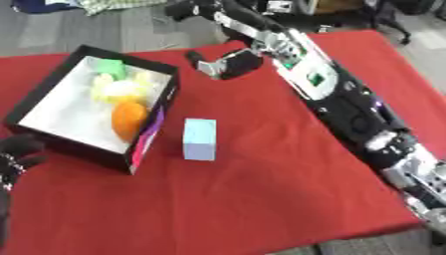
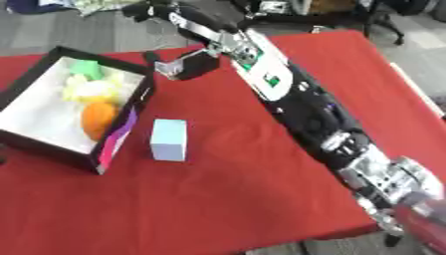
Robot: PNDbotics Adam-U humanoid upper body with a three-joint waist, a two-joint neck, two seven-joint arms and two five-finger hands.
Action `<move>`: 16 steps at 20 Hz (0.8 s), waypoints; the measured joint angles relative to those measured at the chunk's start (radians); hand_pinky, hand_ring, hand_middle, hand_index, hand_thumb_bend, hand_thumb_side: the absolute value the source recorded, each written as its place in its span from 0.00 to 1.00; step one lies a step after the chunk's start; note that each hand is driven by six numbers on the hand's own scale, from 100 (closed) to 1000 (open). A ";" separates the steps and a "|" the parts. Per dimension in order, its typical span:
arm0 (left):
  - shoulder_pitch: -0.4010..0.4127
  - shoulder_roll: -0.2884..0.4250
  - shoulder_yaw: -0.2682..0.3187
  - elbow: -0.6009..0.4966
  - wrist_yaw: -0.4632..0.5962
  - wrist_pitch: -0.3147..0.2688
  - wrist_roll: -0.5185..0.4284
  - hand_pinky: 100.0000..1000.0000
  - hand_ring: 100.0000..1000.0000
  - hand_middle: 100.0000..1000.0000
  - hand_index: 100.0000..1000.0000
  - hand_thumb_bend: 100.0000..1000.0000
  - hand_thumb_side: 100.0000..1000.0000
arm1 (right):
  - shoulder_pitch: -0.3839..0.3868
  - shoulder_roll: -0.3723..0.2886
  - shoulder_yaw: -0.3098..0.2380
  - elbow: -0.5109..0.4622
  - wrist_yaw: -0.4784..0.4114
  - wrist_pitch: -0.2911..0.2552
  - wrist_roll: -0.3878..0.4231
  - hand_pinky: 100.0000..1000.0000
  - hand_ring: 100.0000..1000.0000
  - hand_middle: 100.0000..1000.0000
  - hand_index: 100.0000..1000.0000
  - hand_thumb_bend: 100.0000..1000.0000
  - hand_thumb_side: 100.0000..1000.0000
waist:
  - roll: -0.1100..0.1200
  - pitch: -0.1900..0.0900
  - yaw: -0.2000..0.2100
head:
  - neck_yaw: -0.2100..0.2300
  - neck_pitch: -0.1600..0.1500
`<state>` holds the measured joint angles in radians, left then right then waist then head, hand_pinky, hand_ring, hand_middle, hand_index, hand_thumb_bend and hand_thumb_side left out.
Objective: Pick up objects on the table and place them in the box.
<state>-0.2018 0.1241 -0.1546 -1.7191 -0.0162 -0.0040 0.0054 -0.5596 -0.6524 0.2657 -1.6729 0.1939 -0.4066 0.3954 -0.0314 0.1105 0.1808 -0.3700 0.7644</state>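
Light blue block [image 1: 199, 139] stands upright on the red tabletop [image 1: 261, 199], just beside the box [image 1: 35, 107] at its 3 o'clock, probably next to go in. Box is black-walled, white inside, holding an orange item [image 1: 128, 121], a pale yellow one [image 1: 122, 89] and a green one [image 1: 110, 66]. Right hand [image 1: 228, 64] sits at the block's 12 o'clock, well apart, fingers open; it holds nothing. Left hand [image 1: 17, 152] idles at 9 o'clock, fingers relaxed, empty.
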 measured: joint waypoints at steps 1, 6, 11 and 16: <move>0.001 0.003 0.007 0.000 -0.003 0.000 0.008 0.72 0.72 0.55 0.70 0.00 0.92 | 0.033 -0.023 0.001 -0.050 -0.009 0.013 0.023 1.00 0.88 0.85 0.95 0.00 0.42 | -0.001 -0.001 -0.004 | 0.004 0.002; 0.005 0.008 0.031 0.000 -0.019 -0.001 0.037 0.72 0.72 0.55 0.70 0.00 0.92 | 0.153 -0.077 0.022 -0.160 0.006 0.073 0.149 0.99 0.86 0.82 0.93 0.00 0.77 | -0.001 -0.001 -0.008 | 0.009 0.006; 0.005 0.008 0.033 -0.001 -0.022 -0.003 0.042 0.72 0.72 0.55 0.70 0.00 0.92 | 0.133 -0.046 0.073 -0.054 0.129 0.100 0.232 1.00 0.90 0.90 0.97 0.00 0.83 | -0.001 -0.001 -0.008 | 0.007 0.006; 0.005 0.008 0.032 -0.001 -0.023 -0.002 0.041 0.72 0.72 0.55 0.70 0.00 0.92 | 0.070 0.075 0.101 0.160 0.318 0.074 0.212 1.00 0.93 0.93 0.98 0.00 0.86 | -0.001 -0.001 -0.008 | 0.003 0.007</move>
<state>-0.1968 0.1317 -0.1223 -1.7203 -0.0393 -0.0063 0.0467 -0.4900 -0.5771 0.3672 -1.5132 0.5120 -0.3321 0.6072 -0.0322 0.1093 0.1732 -0.3669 0.7709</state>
